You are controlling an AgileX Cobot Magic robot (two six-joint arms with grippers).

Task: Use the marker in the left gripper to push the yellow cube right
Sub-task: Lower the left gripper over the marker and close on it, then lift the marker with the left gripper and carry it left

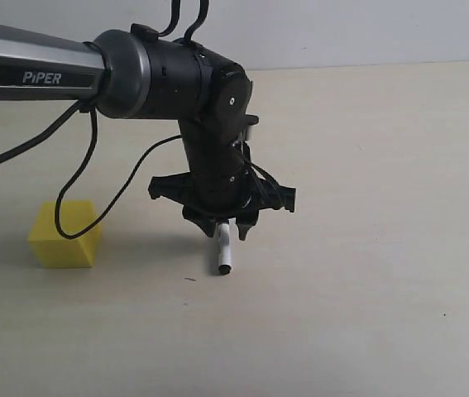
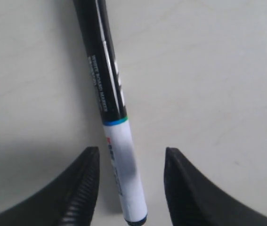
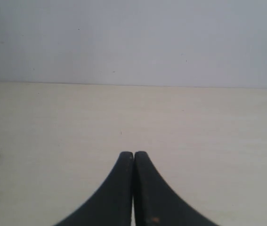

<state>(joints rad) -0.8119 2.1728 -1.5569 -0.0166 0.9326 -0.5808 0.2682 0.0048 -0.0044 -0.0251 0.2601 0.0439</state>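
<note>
The left gripper (image 2: 132,155) hangs jaws apart; right gripper (image 3: 133,157) closed.

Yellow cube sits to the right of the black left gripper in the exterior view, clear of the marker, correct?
Wrong side: the exterior view shows the bright yellow cube left of the black two-fingered left gripper, and clear of the white-barrelled marker.

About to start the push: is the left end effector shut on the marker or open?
The left end effector is open: both fingers stand clear of the marker, table showing in each gap.
</note>
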